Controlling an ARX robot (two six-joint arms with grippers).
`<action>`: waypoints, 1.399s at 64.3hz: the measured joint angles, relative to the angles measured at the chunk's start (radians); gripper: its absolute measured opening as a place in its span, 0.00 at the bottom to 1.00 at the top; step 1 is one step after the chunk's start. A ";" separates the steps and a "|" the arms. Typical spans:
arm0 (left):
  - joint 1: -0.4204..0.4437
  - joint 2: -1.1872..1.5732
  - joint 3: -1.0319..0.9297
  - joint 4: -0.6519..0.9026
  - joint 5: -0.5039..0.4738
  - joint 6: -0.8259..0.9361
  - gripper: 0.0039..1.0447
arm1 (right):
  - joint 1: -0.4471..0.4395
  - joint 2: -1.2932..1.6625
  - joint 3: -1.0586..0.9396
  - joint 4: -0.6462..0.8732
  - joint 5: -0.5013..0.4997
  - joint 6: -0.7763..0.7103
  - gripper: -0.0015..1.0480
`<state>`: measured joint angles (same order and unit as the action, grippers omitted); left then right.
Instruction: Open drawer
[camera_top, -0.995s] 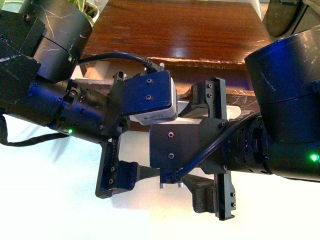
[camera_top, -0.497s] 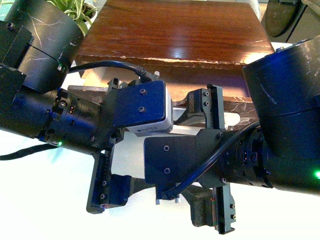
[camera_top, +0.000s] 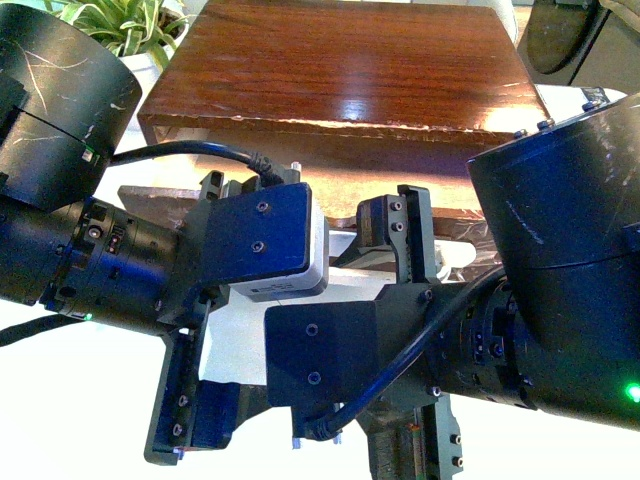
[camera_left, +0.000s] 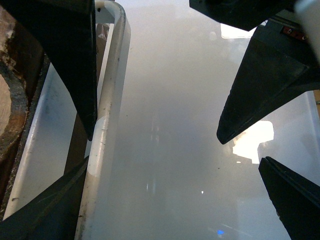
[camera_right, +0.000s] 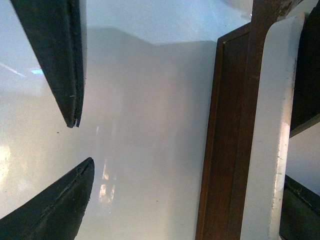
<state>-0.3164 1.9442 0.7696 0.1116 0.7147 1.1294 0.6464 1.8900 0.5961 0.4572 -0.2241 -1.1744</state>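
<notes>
Both grippers spread wide, clamped on nothing. Left gripper (camera_left: 157, 140): white bar handle (camera_left: 106, 150) runs close along one finger, other finger well apart over bare desk (camera_left: 200, 165). Right gripper (camera_right: 187, 145): same layout, bar beside one finger, dark drawer (camera_right: 227, 150) front just past it.

Risk, as judged: neither gripper closes on the bar, so a pull rests on a single finger each side. The smooth round bar could slide off a fingertip. Unequal pull from the two arms could skew a wide shallow drawer and jam it. In the front view the arms crowd each other, so contact between them is possible.

Drawer sits under the glossy brown cabinet top (camera_top: 340, 70), at the desk's far side. Front dark-brown wood, bar scuffed white, pale interior showing beneath the top. Appears partly out; how far, cannot tell.
</notes>
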 joint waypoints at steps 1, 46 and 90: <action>0.000 -0.001 -0.002 0.000 0.000 0.000 0.92 | 0.002 0.000 0.000 0.000 0.000 0.000 0.92; 0.018 -0.011 -0.025 0.006 0.019 0.015 0.92 | 0.012 0.008 -0.004 0.008 -0.008 -0.006 0.92; 0.072 -0.046 -0.009 -0.045 0.081 -0.028 0.92 | 0.002 0.003 -0.004 0.061 -0.016 0.004 0.92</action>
<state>-0.2447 1.8980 0.7609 0.0666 0.7959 1.1011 0.6479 1.8927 0.5922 0.5186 -0.2398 -1.1706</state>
